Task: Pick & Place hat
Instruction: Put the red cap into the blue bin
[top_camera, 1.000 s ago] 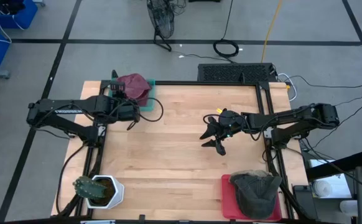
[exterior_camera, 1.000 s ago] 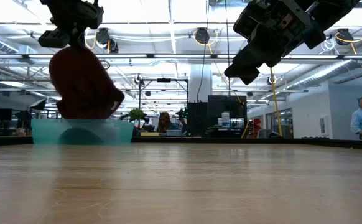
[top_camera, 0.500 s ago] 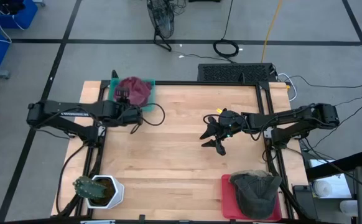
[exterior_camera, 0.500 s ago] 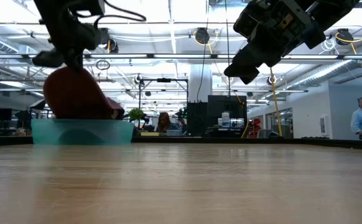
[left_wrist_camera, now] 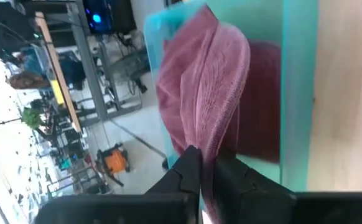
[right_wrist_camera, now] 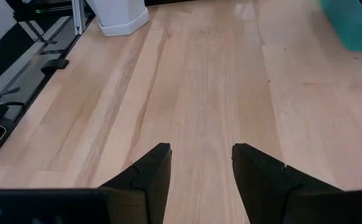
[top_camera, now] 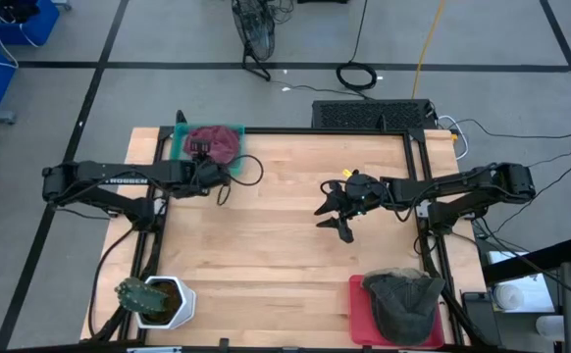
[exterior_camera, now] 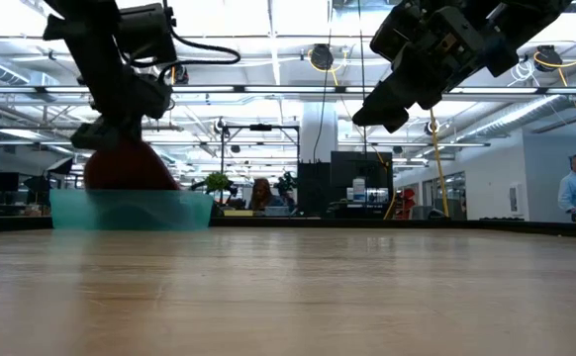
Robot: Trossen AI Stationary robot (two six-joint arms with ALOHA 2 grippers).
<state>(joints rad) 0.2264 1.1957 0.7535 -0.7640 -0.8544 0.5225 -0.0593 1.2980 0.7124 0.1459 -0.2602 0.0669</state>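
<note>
Left gripper [left_wrist_camera: 207,167] pressed together on a fold of the maroon knitted hat [left_wrist_camera: 212,93], at the table's far left corner. Hat [top_camera: 212,143] resting inside the shallow teal plastic bin [top_camera: 234,163], bulging above its rim [exterior_camera: 130,206]. Right gripper [right_wrist_camera: 196,168] spread, holding nothing, hovering above bare light wooden tabletop [top_camera: 266,245] near mid-table. Dark grey hat [top_camera: 403,299] on red tray [top_camera: 359,319] at near right corner; white hexagonal pot [top_camera: 173,306] with green plant at near left.

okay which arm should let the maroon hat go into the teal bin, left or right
Left. Its end effector is already pinched on the maroon hat, which hangs into the teal bin at the table's far left corner. The right end effector hovers open and empty over mid-table, well away from the bin.
</note>
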